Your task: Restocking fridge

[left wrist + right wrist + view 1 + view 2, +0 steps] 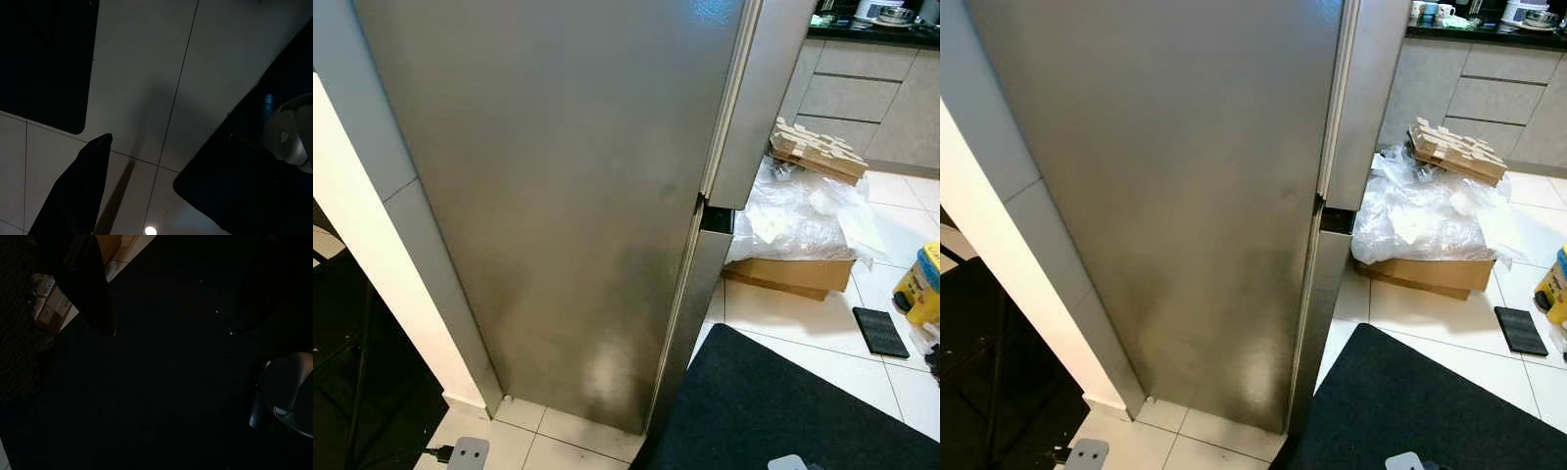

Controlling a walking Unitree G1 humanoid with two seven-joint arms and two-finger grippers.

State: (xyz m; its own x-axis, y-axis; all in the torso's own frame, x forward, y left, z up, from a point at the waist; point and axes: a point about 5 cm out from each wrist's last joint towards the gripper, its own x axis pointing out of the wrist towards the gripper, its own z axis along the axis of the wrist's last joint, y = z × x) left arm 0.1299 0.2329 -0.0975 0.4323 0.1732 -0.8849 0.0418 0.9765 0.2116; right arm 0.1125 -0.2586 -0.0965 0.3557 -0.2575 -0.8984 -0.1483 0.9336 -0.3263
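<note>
- Fridge [558, 196]: tall, brushed steel, directly ahead and close. The head views look at its side panel, with the doors on the robot's right edge. Upper door [759, 98] and lower door [690, 304] both sit shut, a dark gap between them.
- Pale wall panel [372, 196] runs beside the fridge on the left, down to the white tiled floor [793, 323].
- Dark mat [783, 411] lies on the floor at the foot of the fridge front, right of the lower door.
- Beyond the mat: flat cardboard box [793, 274] under crumpled clear plastic [793, 215], with a second cardboard piece [818, 152] on top, close to the grey cabinets [862, 98].
- Yellow container [922, 286] and a small dark flat item [880, 332] are on the tiles at far right.
- Left end effector [83, 186]: hangs over tile and mat edge; both black fingers visible, wide apart.
- Right end effector [88, 289]: very dark view, above the dark mat, possibly a carton near the frame edge; two fingers seen, wide apart.
- Both arms hang idle, well apart from the fridge.
</note>
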